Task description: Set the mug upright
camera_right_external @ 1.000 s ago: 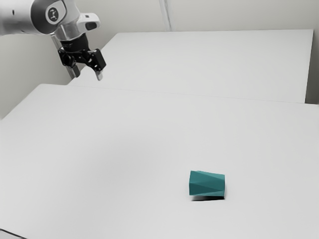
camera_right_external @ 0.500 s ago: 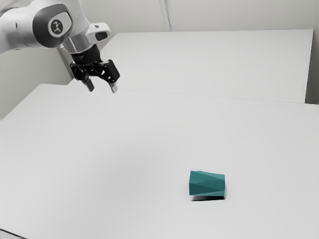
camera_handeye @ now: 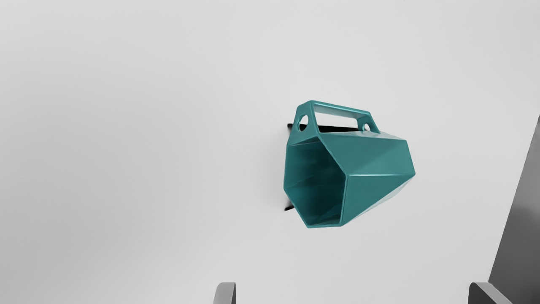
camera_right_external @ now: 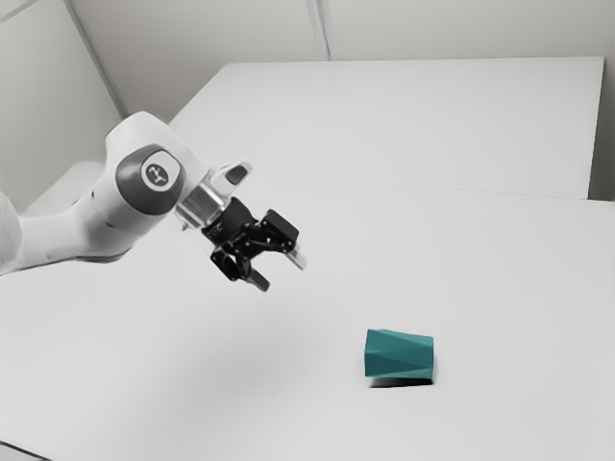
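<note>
In the exterior view my gripper (camera_right_external: pixel 281 273) hangs above the table, up and to the exterior view's left of the teal mug (camera_right_external: pixel 399 354). The mug lies on its side. The wrist view gives its faceted body (camera_handeye: pixel 375 164), with the dark hollow mouth and the angular handle (camera_handeye: pixel 344 109) along one side. Also in the wrist view, my gripper (camera_handeye: pixel 352 293) has its fingers wide apart with nothing between them, and a gap separates it from the mug.
The white table (camera_right_external: pixel 221 384) spreads around the mug, and its edge (camera_handeye: pixel 512 198) runs past the mug's base side in the wrist view. Behind it stands another white surface (camera_right_external: pixel 404 120). A dark thin line (camera_right_external: pixel 24 450) crosses the exterior view's lower left corner.
My arm has swung down and toward the exterior view's right, bringing the gripper closer to the mug and tilting the hand. The mug lies where it was.
</note>
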Tool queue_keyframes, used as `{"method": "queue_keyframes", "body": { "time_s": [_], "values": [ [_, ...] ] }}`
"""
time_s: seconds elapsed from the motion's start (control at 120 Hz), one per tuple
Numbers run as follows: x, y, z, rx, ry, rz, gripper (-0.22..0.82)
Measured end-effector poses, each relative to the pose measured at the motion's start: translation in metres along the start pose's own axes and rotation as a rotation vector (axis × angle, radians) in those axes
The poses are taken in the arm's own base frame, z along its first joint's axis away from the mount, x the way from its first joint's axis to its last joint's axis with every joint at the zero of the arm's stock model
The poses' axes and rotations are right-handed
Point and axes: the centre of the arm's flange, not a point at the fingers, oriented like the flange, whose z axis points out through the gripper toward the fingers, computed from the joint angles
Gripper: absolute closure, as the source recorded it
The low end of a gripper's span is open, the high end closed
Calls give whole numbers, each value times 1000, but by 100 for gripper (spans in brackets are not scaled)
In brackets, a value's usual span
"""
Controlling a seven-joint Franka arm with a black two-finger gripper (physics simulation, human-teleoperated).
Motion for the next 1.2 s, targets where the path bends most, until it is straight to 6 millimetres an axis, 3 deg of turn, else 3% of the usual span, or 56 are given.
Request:
{"method": "queue_keyframes", "body": {
  "time_s": [0.167,0.35,0.525,1.2],
  "values": [
    [0,-15,35,-115,2,-37,0],
    [1,-17,91,-190,-29,-49,0],
    [3,-20,129,-273,-47,-71,0],
    [0,-10,194,-407,-49,63,2]
  ]
}}
